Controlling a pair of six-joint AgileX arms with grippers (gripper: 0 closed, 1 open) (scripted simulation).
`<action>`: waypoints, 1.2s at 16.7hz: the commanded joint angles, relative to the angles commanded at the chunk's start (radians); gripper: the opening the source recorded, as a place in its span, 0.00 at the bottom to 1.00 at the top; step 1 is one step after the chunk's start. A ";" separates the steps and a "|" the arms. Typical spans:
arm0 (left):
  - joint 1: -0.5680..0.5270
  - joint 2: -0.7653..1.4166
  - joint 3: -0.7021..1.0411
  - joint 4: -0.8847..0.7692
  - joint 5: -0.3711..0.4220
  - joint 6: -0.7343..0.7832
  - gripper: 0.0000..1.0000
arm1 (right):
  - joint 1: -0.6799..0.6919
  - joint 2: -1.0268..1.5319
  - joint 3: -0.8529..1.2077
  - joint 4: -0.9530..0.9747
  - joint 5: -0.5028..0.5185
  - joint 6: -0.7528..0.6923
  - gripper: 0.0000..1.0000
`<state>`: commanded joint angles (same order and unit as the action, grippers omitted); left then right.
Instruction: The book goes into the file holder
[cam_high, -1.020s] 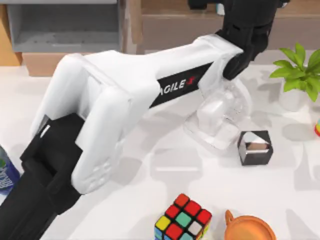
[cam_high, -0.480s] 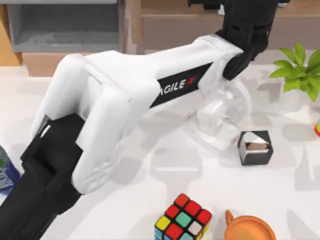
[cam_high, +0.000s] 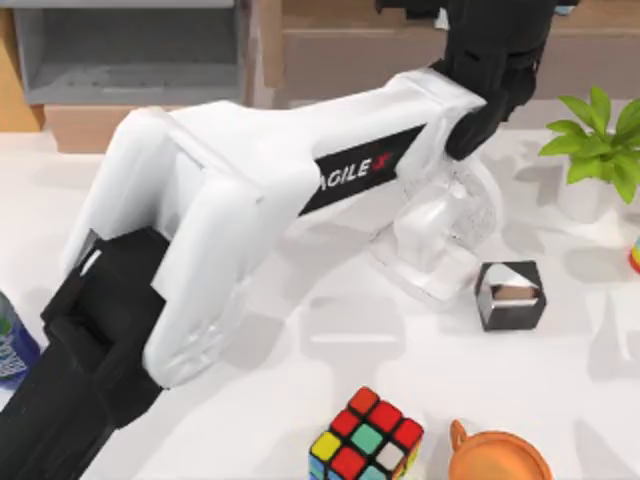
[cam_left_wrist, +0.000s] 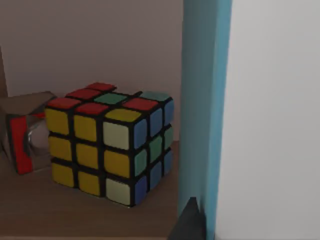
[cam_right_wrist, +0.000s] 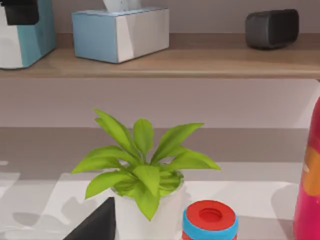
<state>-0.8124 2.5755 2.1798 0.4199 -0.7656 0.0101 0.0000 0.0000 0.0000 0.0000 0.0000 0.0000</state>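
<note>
My left arm (cam_high: 250, 200) is reaching diagonally across the white table (cam_high: 300, 400) toward the long brown shelf (cam_high: 360, 50) at the back, its black wrist lying over the shelf's edge. In the left wrist view the book (cam_left_wrist: 205, 100) is standing upright just in front of the camera (light-blue cover, white page edges beside it), next to a colour cube (cam_left_wrist: 110, 145) on the shelf board. I cannot tell whether the left gripper is clamping the book. The file holder (cam_high: 130, 55) is sitting at the table's back left, well apart from the book. A potted plant (cam_high: 600, 150) is standing at the right.
</note>
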 joint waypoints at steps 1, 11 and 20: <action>0.000 0.000 0.000 0.000 0.000 0.000 0.00 | 0.000 0.000 0.000 0.000 0.000 0.000 1.00; -0.004 -0.013 0.039 -0.050 -0.001 0.002 0.00 | 0.000 0.000 0.000 0.000 0.000 0.000 1.00; -0.014 -0.089 -0.068 -0.041 0.051 0.135 0.00 | 0.000 0.000 0.000 0.000 0.000 0.000 1.00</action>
<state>-0.8263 2.4866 2.1117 0.3789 -0.7143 0.1448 0.0000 0.0000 0.0000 0.0000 0.0000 0.0000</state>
